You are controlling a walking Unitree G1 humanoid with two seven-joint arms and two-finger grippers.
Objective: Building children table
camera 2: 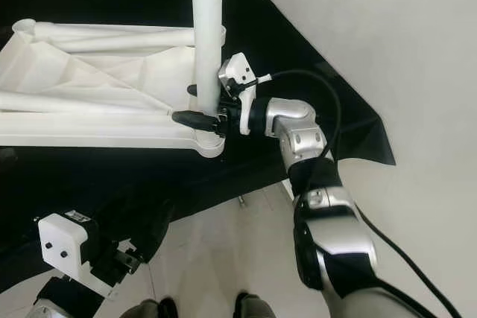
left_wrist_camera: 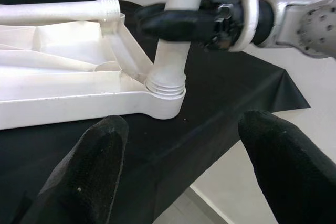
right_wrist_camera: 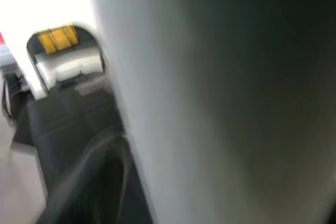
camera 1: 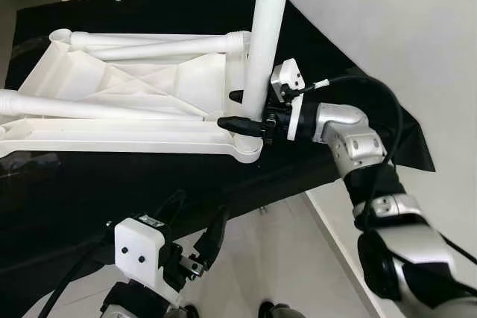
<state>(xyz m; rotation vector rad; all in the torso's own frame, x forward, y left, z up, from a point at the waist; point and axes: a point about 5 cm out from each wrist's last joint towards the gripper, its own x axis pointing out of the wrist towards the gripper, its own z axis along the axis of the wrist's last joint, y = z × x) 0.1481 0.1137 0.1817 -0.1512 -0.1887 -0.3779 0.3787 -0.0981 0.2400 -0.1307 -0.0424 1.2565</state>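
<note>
A black cloth-covered work surface [camera 1: 149, 184] spans the scene, beside a pale wall [camera 1: 417, 27] on the robot's right and above a light tiled floor [camera 1: 276, 251]. On the cloth lies the white plastic children's tabletop [camera 1: 127, 102], turned underside up so that its moulded ribs face the camera. Two loose white plastic tubular legs [camera 1: 156, 48] lie across its hollow underside, one near the far edge, one nearer the robot.

A third white plastic leg [camera 1: 262, 42] stands upright in the threaded corner socket [left_wrist_camera: 166, 87] at the tabletop's near right corner; the leg's threaded base is seated in the socket collar.

The right gripper [camera 1: 246, 111] reaches in from the right, level with the leg just above the socket. Its two long black fingers [left_wrist_camera: 178, 20] are closed on the upright leg, one on either side, touching it. In the right wrist view the leg appears as a blurred pale column.

The left gripper [left_wrist_camera: 184, 166] hovers low before the near edge of the surface, fingers spread wide apart, holding nothing, pointing toward the socket corner.
</note>
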